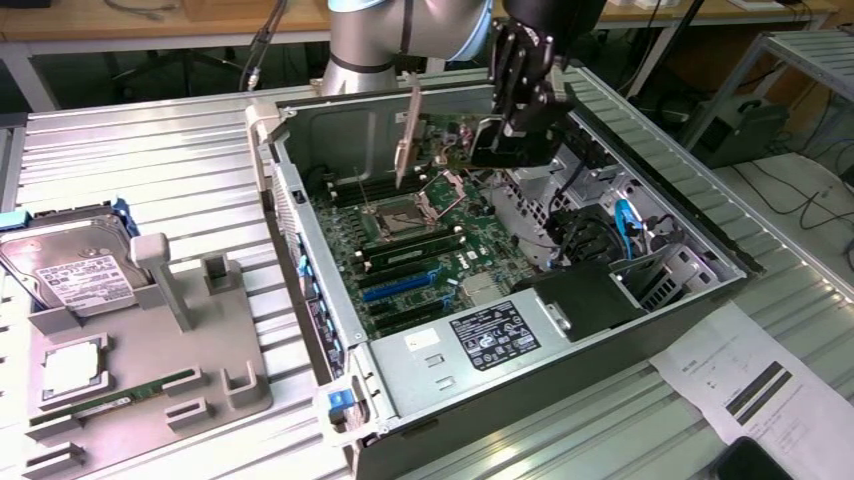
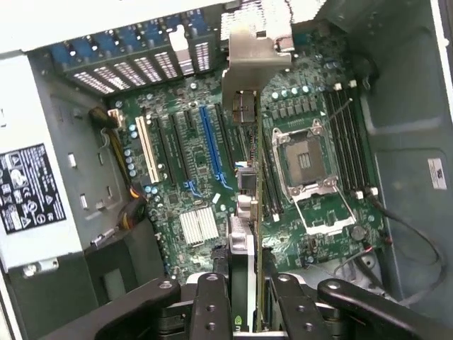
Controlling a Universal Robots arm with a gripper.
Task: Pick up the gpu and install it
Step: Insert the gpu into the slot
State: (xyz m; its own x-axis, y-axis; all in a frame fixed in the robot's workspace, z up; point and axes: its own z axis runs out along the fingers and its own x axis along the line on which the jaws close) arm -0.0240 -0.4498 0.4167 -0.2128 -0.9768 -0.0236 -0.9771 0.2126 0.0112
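The gpu (image 1: 411, 130) hangs edge-on above the open computer case (image 1: 287, 220), its silver bracket turned toward the exterior view's left. My gripper (image 1: 490, 148) is shut on the card's other end, over the motherboard (image 1: 427, 250). In the wrist view the gpu (image 2: 249, 212) runs as a thin edge away from my gripper (image 2: 244, 287), with a black finger (image 2: 209, 304) pressing on either side, and ends in the bracket (image 2: 251, 53) near the case's rear slot openings. The card floats well above the board, away from the blue expansion slot (image 2: 209, 142).
A grey parts holder (image 1: 147, 350) at the exterior view's left carries a hard drive (image 1: 74, 265), a processor (image 1: 74, 365) and a RAM stick (image 1: 127, 395). Inside the case are the processor socket (image 1: 400, 215), a power supply (image 1: 494, 335) and blue cables (image 1: 627, 225). A paper sheet (image 1: 754, 375) lies beside the case.
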